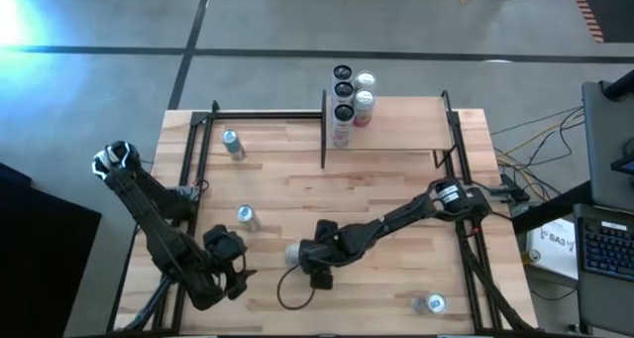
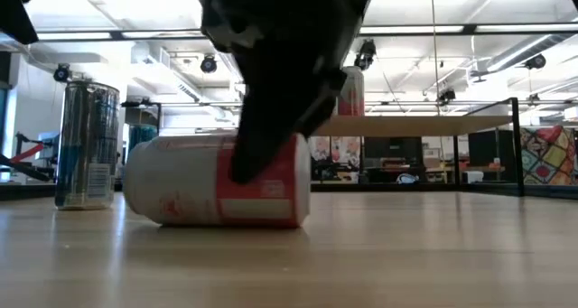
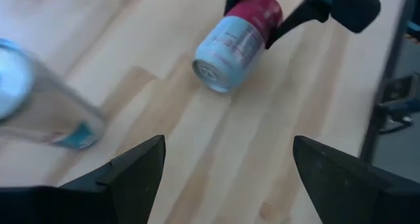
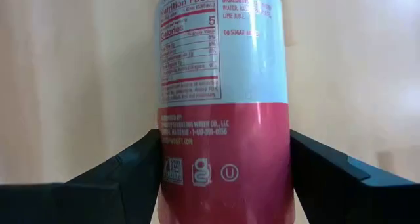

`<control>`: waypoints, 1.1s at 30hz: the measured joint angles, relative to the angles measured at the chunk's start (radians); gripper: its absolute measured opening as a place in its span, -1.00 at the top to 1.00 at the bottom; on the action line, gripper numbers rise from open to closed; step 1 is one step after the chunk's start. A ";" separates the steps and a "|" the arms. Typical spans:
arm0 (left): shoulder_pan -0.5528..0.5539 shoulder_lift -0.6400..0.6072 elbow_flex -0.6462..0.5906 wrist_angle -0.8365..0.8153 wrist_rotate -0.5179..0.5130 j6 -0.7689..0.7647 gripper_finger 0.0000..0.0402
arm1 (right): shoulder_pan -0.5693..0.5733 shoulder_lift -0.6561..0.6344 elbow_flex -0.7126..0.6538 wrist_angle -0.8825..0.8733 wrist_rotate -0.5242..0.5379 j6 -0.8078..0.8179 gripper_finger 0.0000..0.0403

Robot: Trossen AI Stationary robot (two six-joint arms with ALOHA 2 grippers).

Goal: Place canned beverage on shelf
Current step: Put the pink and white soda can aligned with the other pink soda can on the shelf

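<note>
A red and pale-blue can (image 1: 295, 251) lies on its side on the tabletop near the front middle; it also shows in the low view (image 2: 217, 192) and the left wrist view (image 3: 236, 40). My right gripper (image 1: 303, 253) is down over it and shut on it. My left gripper (image 3: 226, 184) is open and empty, raised at the front left (image 1: 226, 261), a little to the can's left. The pale wood shelf (image 1: 396, 125) stands at the far right, with several cans (image 1: 344, 100) upright at its left end. My right gripper pinches the can's red half (image 4: 223, 152) between its two fingers (image 4: 131, 175), one on each side of the round wall. The fingers slant down from the table's right and lie across the can. The can lies on its side on the table (image 2: 217, 219).
A silver can (image 1: 246, 217) stands just left of the lying can and shows in the low view (image 2: 88, 145). Another can (image 1: 233, 143) stands at the far left, one more (image 1: 431, 303) at the front right. Black frame rods (image 1: 203, 130) border the tabletop.
</note>
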 joint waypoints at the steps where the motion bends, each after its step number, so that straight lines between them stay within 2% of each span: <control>1: -0.003 0.000 0.014 -0.036 -0.010 -0.020 -0.56 | -0.002 -0.012 -0.025 0.027 0.030 0.038 -0.36; 6: 0.001 -0.001 0.073 -0.138 -0.097 -0.079 -0.56 | 0.007 -0.121 -0.195 0.206 0.280 0.200 -0.36; 9: 0.043 -0.001 0.085 -0.098 -0.104 -0.024 -0.56 | 0.033 -0.202 -0.322 0.409 0.453 0.241 -0.36; 11: 0.079 0.000 0.085 -0.049 -0.104 0.051 -0.56 | 0.048 -0.241 -0.408 0.563 0.531 0.236 -0.36; 14: 0.147 -0.004 0.086 0.006 -0.097 0.161 -0.56 | 0.061 -0.274 -0.501 0.727 0.572 0.163 -0.36; 17: 0.221 -0.014 0.125 0.012 -0.081 0.259 -0.56 | 0.071 -0.316 -0.536 0.806 0.596 0.092 -0.36; 19: 0.263 -0.025 0.157 0.011 -0.085 0.305 -0.56 | 0.076 -0.356 -0.544 0.815 0.616 0.038 -0.35; 25: 0.374 -0.056 0.210 0.024 -0.148 0.359 -0.56 | 0.100 -0.471 -0.586 0.810 0.771 -0.096 -0.36; 28: 0.436 -0.073 0.196 0.155 -0.136 0.448 -0.56 | 0.102 -0.535 -0.619 0.838 0.832 -0.153 -0.35; 31: 0.508 -0.084 0.143 0.360 -0.066 0.565 -0.56 | 0.101 -0.581 -0.666 0.945 0.881 -0.263 -0.35; 33: 0.547 -0.084 0.086 0.500 -0.017 0.606 -0.56 | 0.100 -0.612 -0.699 1.026 0.878 -0.355 -0.37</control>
